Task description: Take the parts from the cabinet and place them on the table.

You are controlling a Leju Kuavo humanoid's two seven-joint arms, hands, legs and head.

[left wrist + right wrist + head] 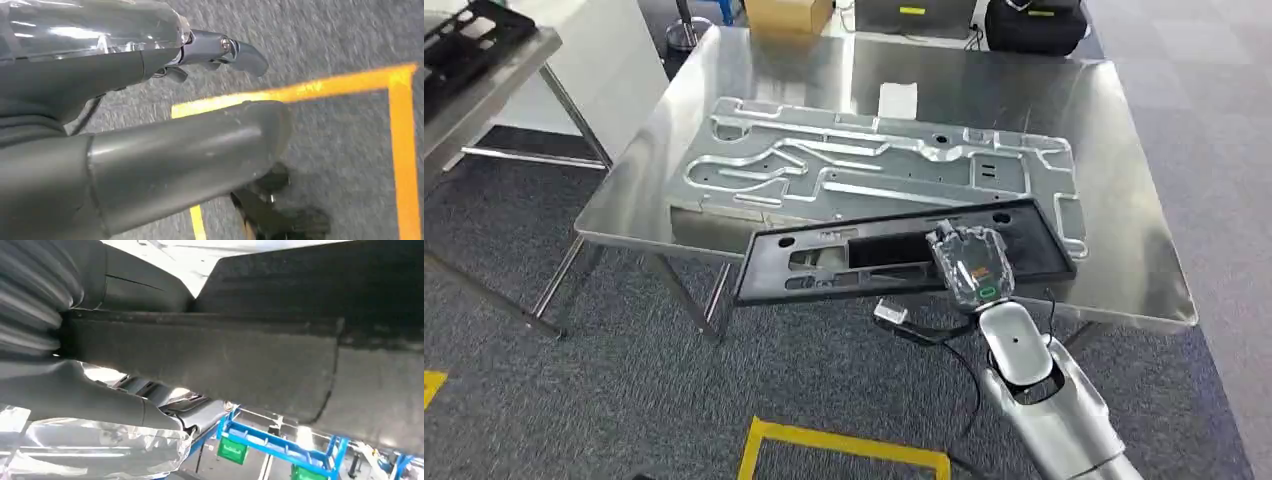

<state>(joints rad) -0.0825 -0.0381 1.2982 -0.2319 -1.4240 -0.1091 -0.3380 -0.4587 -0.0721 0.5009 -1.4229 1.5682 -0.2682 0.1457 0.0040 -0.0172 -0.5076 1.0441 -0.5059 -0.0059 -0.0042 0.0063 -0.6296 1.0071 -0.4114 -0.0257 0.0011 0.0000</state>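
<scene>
The right hand (969,262) holds the black panel (894,255) near its right end; its long axis lies along the surface (1124,180) edge, left end overhanging; the left hand (220,50) hangs free with nothing in it.

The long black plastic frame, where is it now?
In the head view, the long black plastic frame overhangs the shiny steel table's near edge, held by the right hand.

A cardboard box (787,13) stood at twelve o'clock beyond the table's far edge, a black bag (1034,22) at one o'clock. Yellow floor tape (844,447) lay at six o'clock on grey carpet (574,400).
</scene>
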